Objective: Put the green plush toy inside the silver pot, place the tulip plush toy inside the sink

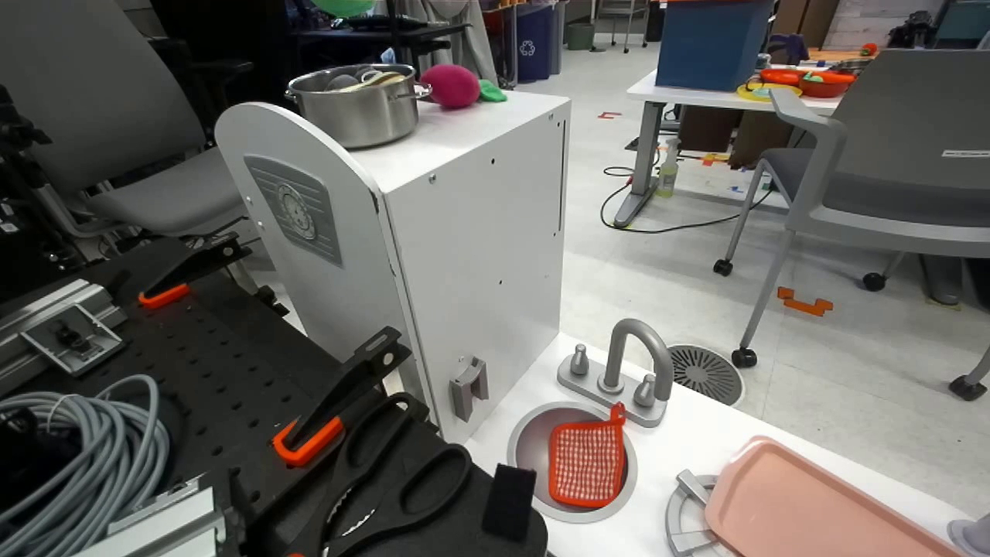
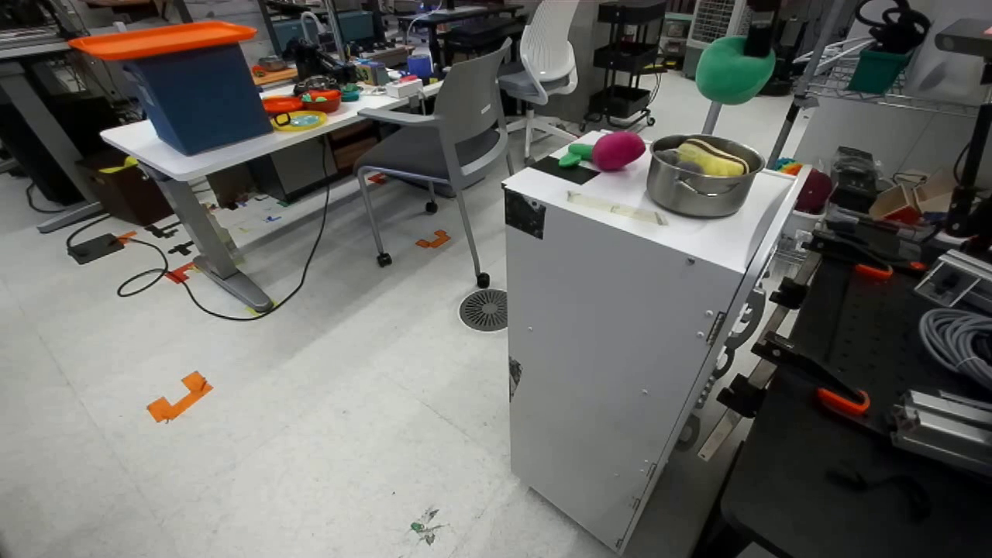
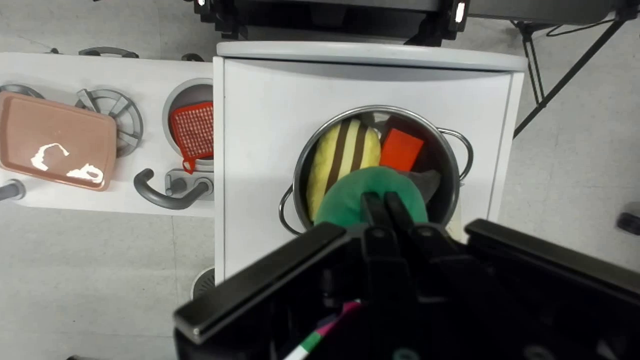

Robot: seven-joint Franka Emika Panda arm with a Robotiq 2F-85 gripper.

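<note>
The black two-fingered tool [image 3: 380, 195] enters from the bottom of the wrist view, its fingers pressed together on a soft, round teal-green plush toy [image 3: 345, 197], which hides part of the mouth of a round, shiny steel pot [image 3: 445, 200]. In the pot lie a yellow plush oval with brown stripes [image 3: 325, 160], a flat-faced red piece [image 3: 401, 149] and a grey piece [image 3: 425, 182]. A pot handle comes near the right edge of the white cabinet [image 3: 255, 175] top; a wider stretch of white lies between pot and left edge. A raised, curved white board [image 3: 370, 50] borders the upper side, apart from the pot.

In an exterior view, the held toy is cut off by the upper border, above the pot. A rounded magenta tulip plush toy [image 1: 451, 86] with green leaves lies just beside the pot; whether they touch I cannot tell. Lower down, a round grey sink [image 1: 534, 445] is set in a white desk [image 1: 688, 441] near the cabinet's side wall. A red perforated plastic paddle lies in it, its handle across the rim by the grey arched faucet [image 1: 663, 375]. A strip of desk separates the sink from a grey burner ring [image 1: 694, 487], overlapped by a pink rectangular tray [image 1: 820, 503].

In an exterior view, a gap shows between the held toy and the pot below. The tulip's leaves point toward the cabinet's edge, by a black square patch [image 2: 562, 172]; past that edge lies pale floor [image 2: 310, 449].
</note>
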